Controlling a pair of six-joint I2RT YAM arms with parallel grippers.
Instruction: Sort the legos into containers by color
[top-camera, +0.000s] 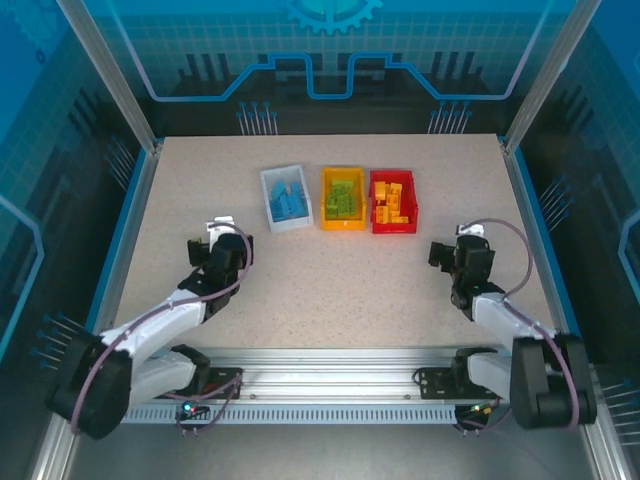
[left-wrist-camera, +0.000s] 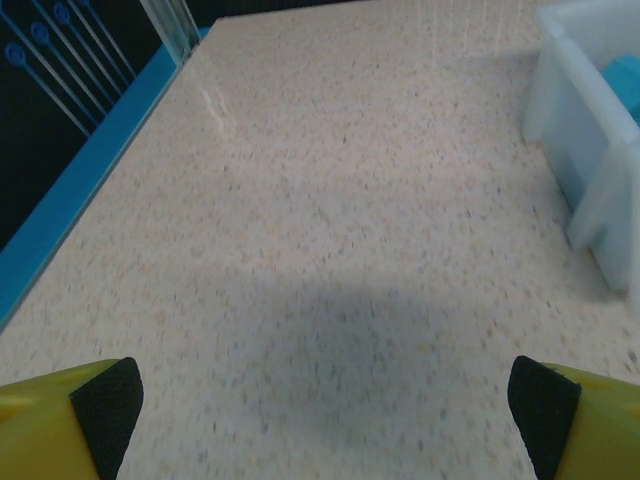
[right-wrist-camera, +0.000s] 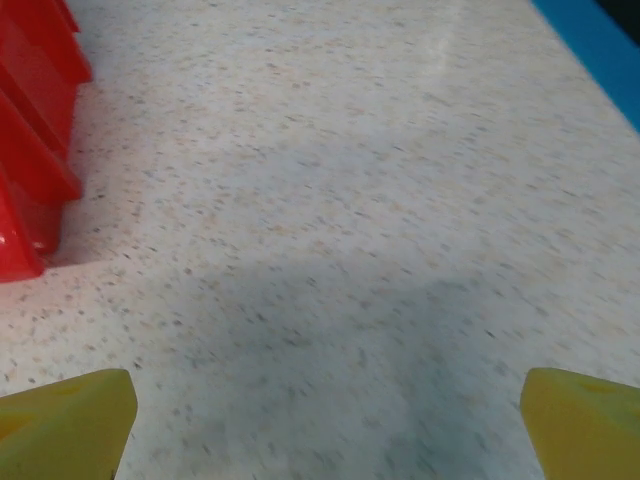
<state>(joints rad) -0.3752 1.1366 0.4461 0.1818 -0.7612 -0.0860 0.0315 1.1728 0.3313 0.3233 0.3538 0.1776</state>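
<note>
**Top external view.** The left tool (top-camera: 226, 236) hangs over the near-left part of the surface (top-camera: 350, 290), near and left of the containers. The right tool (top-camera: 452, 250) hangs over the near-right part, near and right of them. The finger spread of either tool cannot be read at this scale. Three bins stand side by side in a row at the far middle of the surface: the white bin (top-camera: 270, 190) on the left, the yellow-orange bin (top-camera: 343, 226) in the middle, the red bin (top-camera: 393, 229) on the right. The blue legos (top-camera: 288, 202) lie in the white bin, the green legos (top-camera: 343, 198) in the yellow-orange bin, and the yellow-orange legos (top-camera: 392, 204) in the red bin.

**Left wrist view.** The left tool (left-wrist-camera: 325, 400) is spread wide, with nothing between its fingers (left-wrist-camera: 105, 405). Bare surface (left-wrist-camera: 330, 250) lies below. The white bin (left-wrist-camera: 585, 140) stands at the right edge, and a blue lego (left-wrist-camera: 625, 82) shows inside it.

**Right wrist view.** The right tool (right-wrist-camera: 325, 420) is also spread wide and grips nothing. Its fingers (right-wrist-camera: 65, 425) sit at the lower corners, above bare surface (right-wrist-camera: 340, 230). The red bin (right-wrist-camera: 35, 150) stands at the left edge, apart from the tool.
</note>
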